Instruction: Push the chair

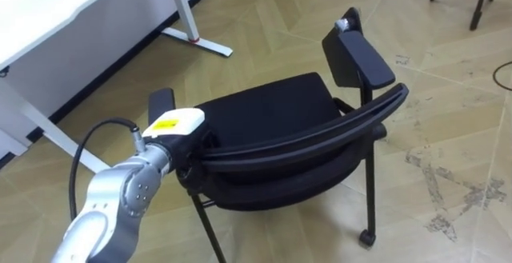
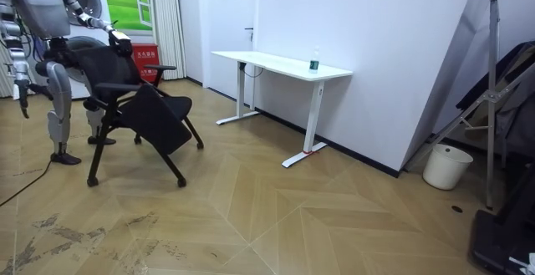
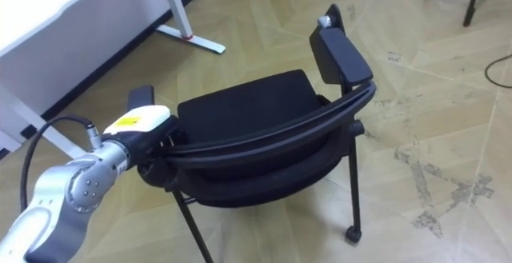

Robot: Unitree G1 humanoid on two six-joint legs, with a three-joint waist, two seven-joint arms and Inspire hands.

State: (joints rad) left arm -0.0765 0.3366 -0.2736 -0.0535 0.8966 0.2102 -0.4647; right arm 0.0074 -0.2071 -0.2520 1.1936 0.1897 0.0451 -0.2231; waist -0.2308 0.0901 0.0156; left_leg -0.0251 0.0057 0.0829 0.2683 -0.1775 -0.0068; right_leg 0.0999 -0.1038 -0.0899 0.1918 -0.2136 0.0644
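chair (image 1: 272, 139): black, with armrests; stands on the wood floor right in front of the robot, white desk (image 1: 72, 7) near on its far left side.
handling: probably light to medium, with a stiff frame. There is a caster (image 1: 366, 237) at the leg end, so it should roll rather than scrape. A high push could tip it or swing it round.
where to hold: the curved top rail of the backrest (image 1: 320, 131), the closest stiff part. An off-centre push likely turns the chair.
left hand (image 1: 178, 123): at the left end of the backrest rail, back of hand up and touching the rail. Fingers are tucked behind or under the rail, so I cannot tell whether they clasp it.
left arm: reaches forward, wrist about level with the rail.
right hand (image 2: 23, 106): hangs low at the robot's side, off the chair; too small to read.
stance: upright behind the chair, at the room view's left.
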